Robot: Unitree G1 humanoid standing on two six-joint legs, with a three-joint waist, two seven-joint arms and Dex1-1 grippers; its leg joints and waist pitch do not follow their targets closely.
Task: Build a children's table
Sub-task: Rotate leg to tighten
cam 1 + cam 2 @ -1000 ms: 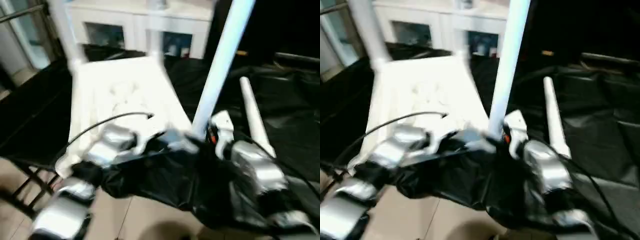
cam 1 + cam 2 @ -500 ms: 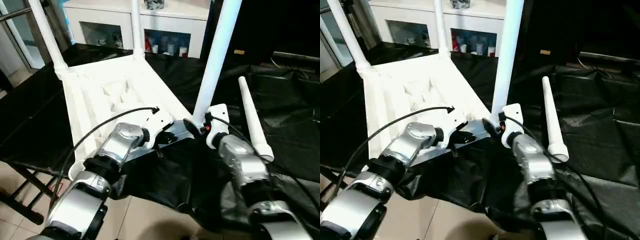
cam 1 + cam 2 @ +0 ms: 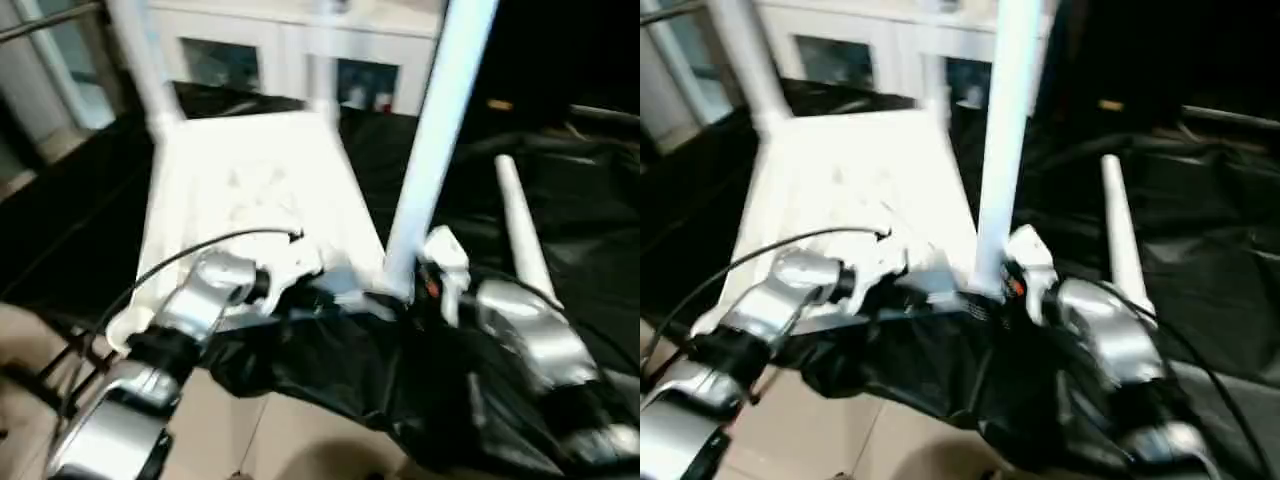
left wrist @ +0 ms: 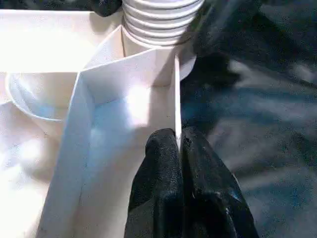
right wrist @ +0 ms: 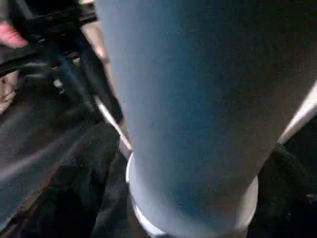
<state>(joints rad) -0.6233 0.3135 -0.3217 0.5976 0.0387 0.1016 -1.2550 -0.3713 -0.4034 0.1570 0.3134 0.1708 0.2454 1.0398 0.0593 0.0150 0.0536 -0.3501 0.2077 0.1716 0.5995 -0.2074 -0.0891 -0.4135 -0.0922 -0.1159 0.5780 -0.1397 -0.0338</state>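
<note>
On the black-covered bench, upturned tabletop (image 3: 250, 190); left gripper (image 4: 177, 144) pinched shut on its rim rib beside the near corner socket. Right gripper sits at the upright leg (image 3: 430, 170), jaw state unclear. Seat leg squarely, twist straight, brace tabletop. Spare leg (image 3: 520, 225) lies beside.

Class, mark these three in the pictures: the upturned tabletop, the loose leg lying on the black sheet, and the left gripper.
tabletop (image 3: 250, 180), left eye view, on its ribbed underside.
loose leg (image 3: 520, 235), left eye view, mid-shaft.
left gripper (image 4: 178, 144), left wrist view, at the fingertips pinching a tabletop rib.
</note>
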